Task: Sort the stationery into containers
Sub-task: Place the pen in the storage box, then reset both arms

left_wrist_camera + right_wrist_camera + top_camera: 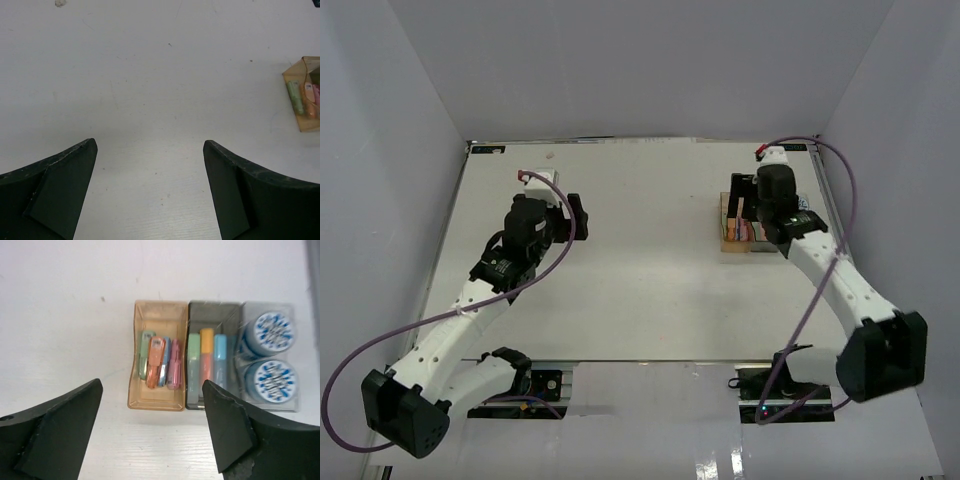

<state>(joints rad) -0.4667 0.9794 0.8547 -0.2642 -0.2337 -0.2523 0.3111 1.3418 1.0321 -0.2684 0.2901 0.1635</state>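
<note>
Your right pincer [152, 387] is hanging spread wide, gripping nothing, above three translucent rectangular bins sitting side by side on the matte white surface [650, 260]. The amber bin [150, 315] is holding four short rounded sticks [156, 362] (green, orange, blue, pink), the smoky grey bin [212, 310] is holding three more sticks [206, 357], and the clear bin [296, 360] is holding both round patterned tubs [274, 329]. Your left pincer [150, 145] is likewise gaping empty, well apart from them.

Amber bin [306, 124] cut off at left-wrist view's right edge
</note>
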